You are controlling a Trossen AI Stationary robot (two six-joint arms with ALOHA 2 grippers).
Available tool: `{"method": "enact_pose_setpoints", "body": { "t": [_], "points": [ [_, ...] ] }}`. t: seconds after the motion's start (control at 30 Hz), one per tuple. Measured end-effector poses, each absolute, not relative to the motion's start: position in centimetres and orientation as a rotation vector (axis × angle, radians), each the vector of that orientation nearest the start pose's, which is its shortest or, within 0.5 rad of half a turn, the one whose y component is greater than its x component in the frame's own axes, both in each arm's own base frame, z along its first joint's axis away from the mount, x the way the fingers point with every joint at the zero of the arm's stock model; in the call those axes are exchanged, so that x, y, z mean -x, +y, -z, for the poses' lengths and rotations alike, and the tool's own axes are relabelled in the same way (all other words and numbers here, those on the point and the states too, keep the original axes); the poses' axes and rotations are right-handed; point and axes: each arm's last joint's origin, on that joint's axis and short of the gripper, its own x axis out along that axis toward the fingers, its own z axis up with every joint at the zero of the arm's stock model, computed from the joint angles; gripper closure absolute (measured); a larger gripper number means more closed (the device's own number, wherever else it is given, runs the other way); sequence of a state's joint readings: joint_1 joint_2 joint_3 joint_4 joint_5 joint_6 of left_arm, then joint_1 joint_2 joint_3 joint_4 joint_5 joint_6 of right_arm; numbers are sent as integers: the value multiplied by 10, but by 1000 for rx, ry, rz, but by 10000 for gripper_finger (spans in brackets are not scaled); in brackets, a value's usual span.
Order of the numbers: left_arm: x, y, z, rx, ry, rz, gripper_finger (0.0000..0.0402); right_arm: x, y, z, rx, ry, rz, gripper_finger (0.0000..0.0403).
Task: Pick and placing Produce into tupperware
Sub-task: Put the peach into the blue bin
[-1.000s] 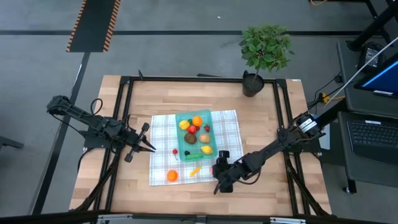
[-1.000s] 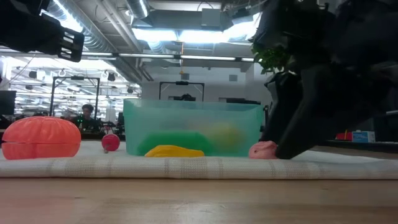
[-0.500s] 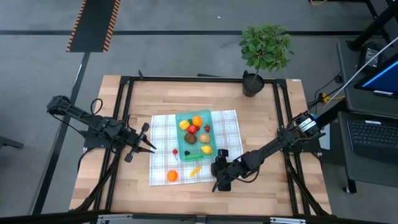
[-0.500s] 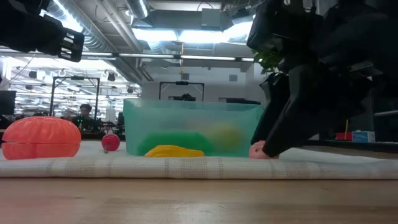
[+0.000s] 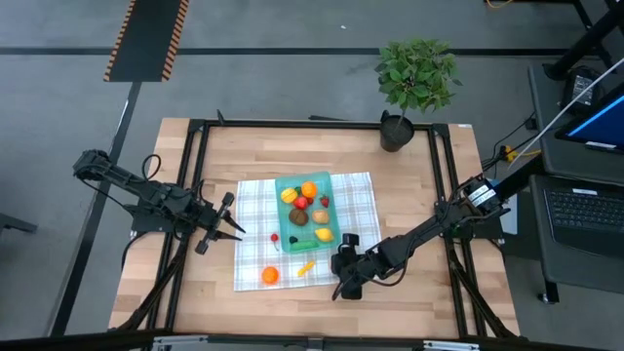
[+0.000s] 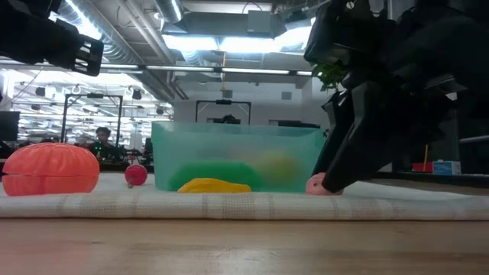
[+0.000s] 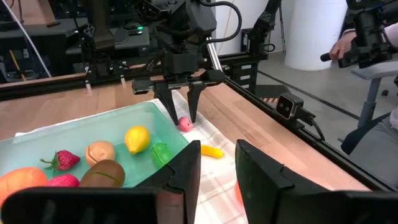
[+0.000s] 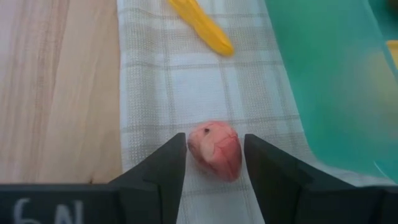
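The teal tupperware [image 5: 289,216] stands on the checked cloth [image 5: 255,219] and holds several toy fruits. A pink piece [image 8: 214,149] lies on the cloth by the container's near right corner; it also shows in the low view [image 6: 316,184]. My right gripper [image 8: 215,163] is open and points down, one finger on each side of the pink piece, very close to it. A yellow piece [image 5: 306,267], an orange piece [image 5: 269,276] and a small red piece [image 5: 274,237] lie loose on the cloth. My left gripper [image 7: 217,180] is open and empty, above the cloth's left edge [image 5: 230,228].
A leafy potted plant [image 5: 415,80] stands at the table's far right. Black frame rails [image 5: 191,175] run along the table's sides. Bare wood [image 5: 419,214] lies right of the cloth. A person sits in the room beyond the table [image 7: 373,37].
My right gripper has gone a little toward the table's left edge and come over the pink piece, which now sits between its fingers. The pink piece has stayed in place.
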State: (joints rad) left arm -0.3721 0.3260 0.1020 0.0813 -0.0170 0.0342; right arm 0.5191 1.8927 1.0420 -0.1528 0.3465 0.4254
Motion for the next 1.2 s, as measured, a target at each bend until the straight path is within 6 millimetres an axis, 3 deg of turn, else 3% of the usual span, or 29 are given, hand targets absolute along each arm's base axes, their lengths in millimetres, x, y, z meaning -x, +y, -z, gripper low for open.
{"method": "enact_pose_setpoints", "body": {
  "t": [0.47,0.9,1.2],
  "points": [
    [-110,-42,-178,-60,135,357,288,-319,169,-128,6,936,32,243],
    [-110,-42,-178,-61,135,357,277,-319,169,-129,0,939,25,362],
    [-110,-42,-178,-58,135,356,290,-319,169,-129,-38,937,43,376]
  ]
}}
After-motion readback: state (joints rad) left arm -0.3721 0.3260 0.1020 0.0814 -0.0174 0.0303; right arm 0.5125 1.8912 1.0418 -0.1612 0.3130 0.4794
